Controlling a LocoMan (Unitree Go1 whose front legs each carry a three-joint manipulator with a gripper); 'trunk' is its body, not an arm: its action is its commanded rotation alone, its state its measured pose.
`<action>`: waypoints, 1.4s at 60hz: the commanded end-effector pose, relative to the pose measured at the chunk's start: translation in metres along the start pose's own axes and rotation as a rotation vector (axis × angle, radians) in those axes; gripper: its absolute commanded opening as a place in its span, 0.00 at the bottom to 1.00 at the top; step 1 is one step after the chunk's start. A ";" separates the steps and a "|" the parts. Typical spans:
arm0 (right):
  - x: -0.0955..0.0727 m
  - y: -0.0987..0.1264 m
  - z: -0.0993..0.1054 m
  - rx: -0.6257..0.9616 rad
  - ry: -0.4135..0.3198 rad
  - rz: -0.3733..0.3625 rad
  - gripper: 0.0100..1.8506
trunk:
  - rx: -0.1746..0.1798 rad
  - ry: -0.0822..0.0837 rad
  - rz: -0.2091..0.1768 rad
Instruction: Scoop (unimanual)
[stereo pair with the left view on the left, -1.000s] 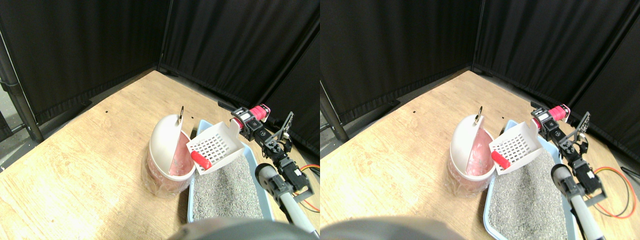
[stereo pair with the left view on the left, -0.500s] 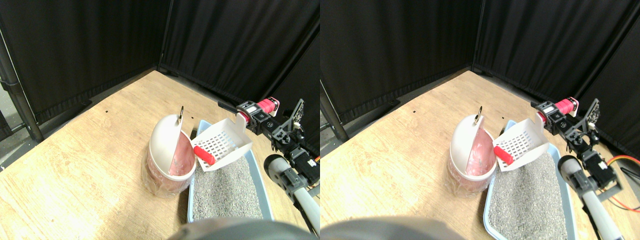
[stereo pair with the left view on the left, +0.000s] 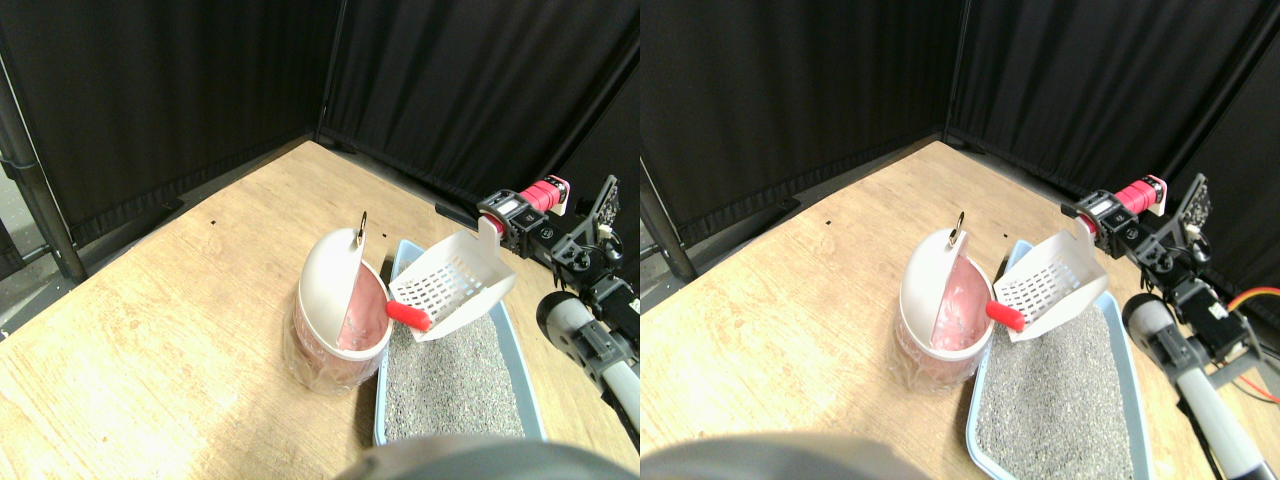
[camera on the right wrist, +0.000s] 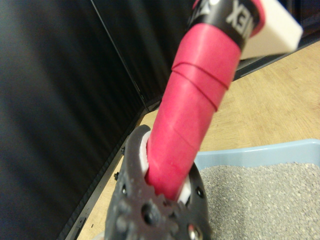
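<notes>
From the stereo view, my scoop (stereo pair with the left view on the left: 452, 283) hangs over the far end of the litter tray (stereo pair with the left view on the left: 518, 345), tipped so its open lip points down toward the bin (stereo pair with the left view on the left: 335, 310) that stands on the floor just beside the tray's left edge. The red piece (stereo pair with the left view on the left: 408, 316) lies at that lip, right at the bin's rim, and I judge it is about to slide in. The scoop's long axis runs from the bin up and right to my pincer (stereo pair with the left view on the left: 505, 215) at the handle end. In the wrist view, my pincer (camera on the right wrist: 165, 197) is clenched around the red wrapped handle (camera on the right wrist: 192, 100), with the tray's grey litter (camera on the right wrist: 260, 200) beyond.
</notes>
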 end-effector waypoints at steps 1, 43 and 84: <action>0.002 0.000 0.014 0.065 -0.061 -0.019 0.02 | -0.016 -0.011 0.043; 0.004 -0.013 -0.007 0.185 -0.052 -0.086 0.02 | 0.005 0.002 0.007; -0.040 -0.066 -0.085 0.536 -0.179 -0.313 0.02 | 0.098 0.021 -0.160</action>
